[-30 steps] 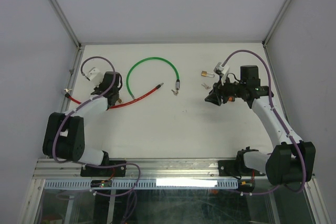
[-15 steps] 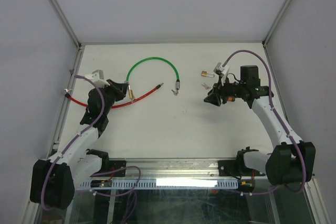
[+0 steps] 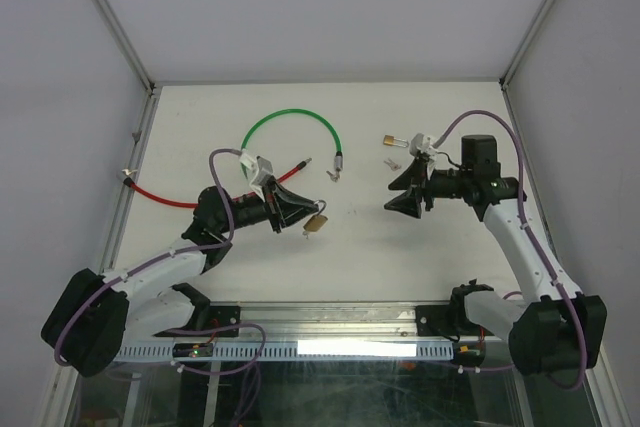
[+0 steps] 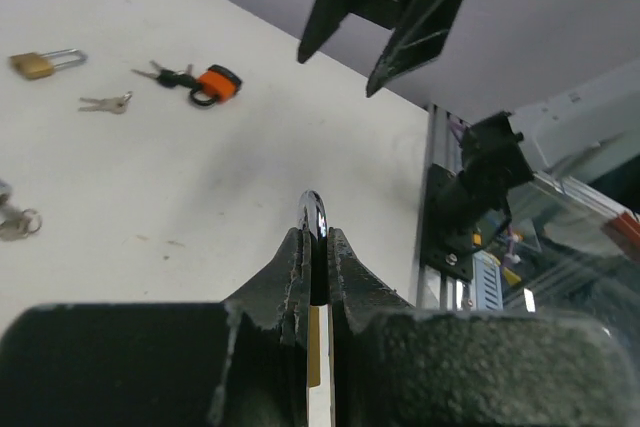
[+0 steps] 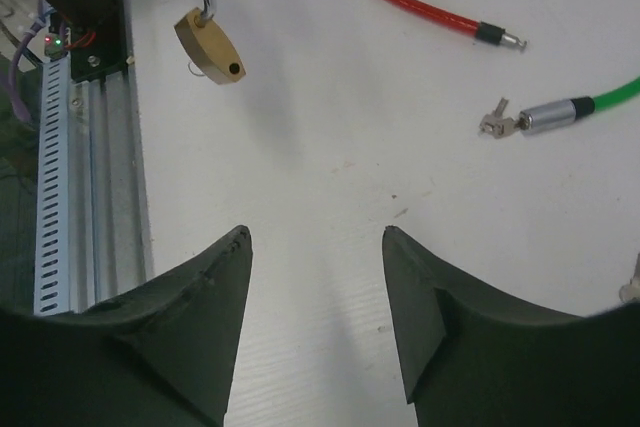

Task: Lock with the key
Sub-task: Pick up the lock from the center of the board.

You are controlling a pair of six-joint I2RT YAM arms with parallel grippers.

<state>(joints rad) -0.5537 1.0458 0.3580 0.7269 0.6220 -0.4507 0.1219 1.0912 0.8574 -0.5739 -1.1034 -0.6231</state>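
My left pincer pinches the brass padlock by its shackle only, so it may swing or slip. My right pincer, facing it, gapes half-wide, empty.

No text, label or number can be read anywhere.

Padlock mid-table, in left fingers; looped cable behind; second padlock, keys right-rear.
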